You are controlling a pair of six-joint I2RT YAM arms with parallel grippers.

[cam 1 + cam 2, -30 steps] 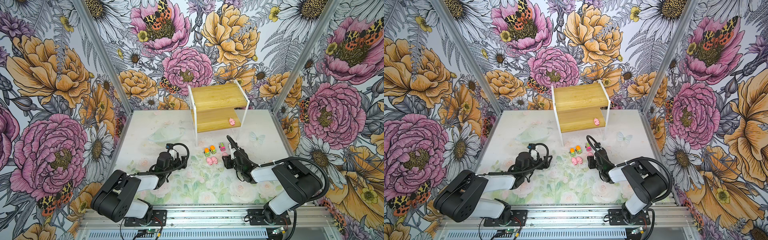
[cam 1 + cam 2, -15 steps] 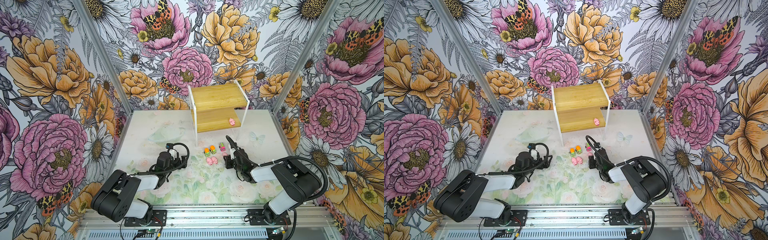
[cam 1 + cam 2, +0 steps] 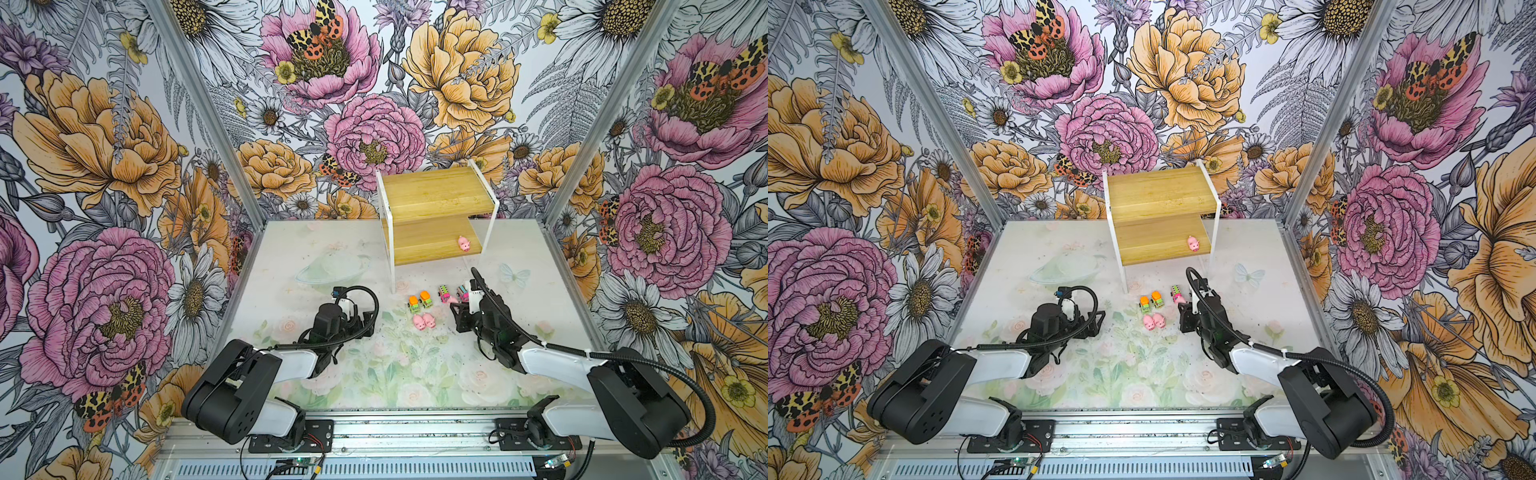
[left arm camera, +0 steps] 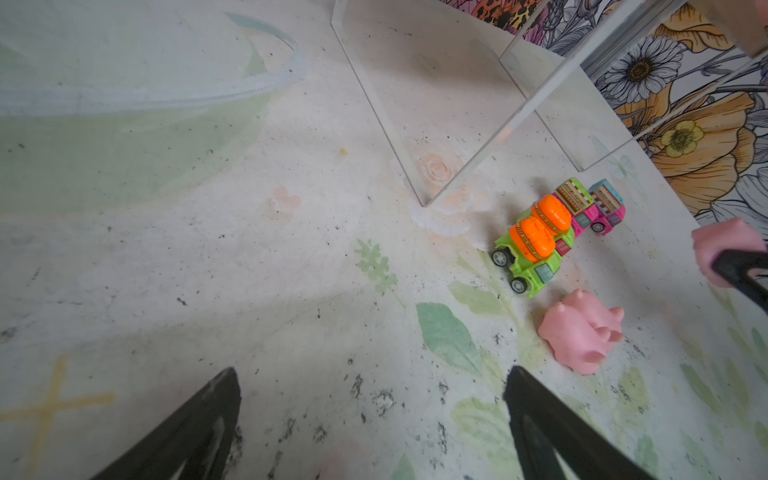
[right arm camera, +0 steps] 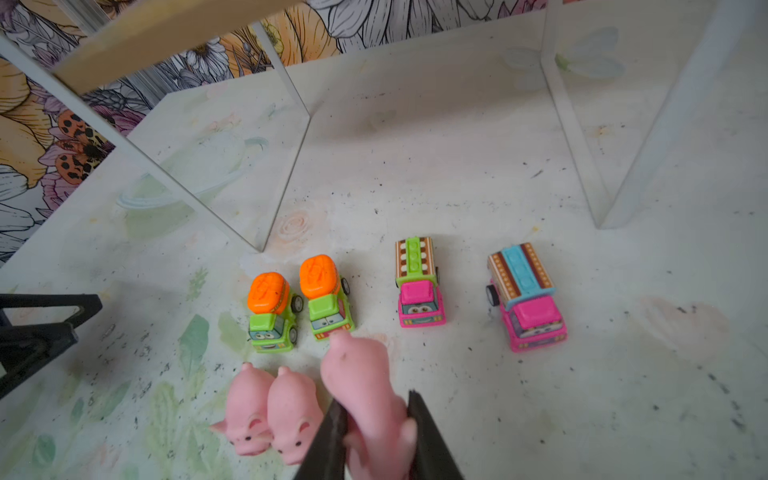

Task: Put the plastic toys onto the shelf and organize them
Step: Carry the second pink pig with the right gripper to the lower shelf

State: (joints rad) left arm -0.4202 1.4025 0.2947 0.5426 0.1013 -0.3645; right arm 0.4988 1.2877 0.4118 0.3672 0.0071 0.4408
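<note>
Your right fingers (image 5: 330, 440) are pinching 1 pink pig (image 5: 357, 374), which squashes between them. It is soft, light and rubbery, so hold it mid-body, gently. Whether it touches the worktop (image 5: 540, 166) is unclear. Just left lie 2 more pigs (image 5: 270, 411). Beyond, 2 green trucks (image 5: 272, 316) and 2 pink trucks (image 5: 419, 299) look hard, glossy and wheeled, likely to roll. Your left fingers (image 4: 183, 436) gape, empty. On the far shelf (image 3: 428, 195), 1 pig (image 3: 464, 243) rests.
</note>
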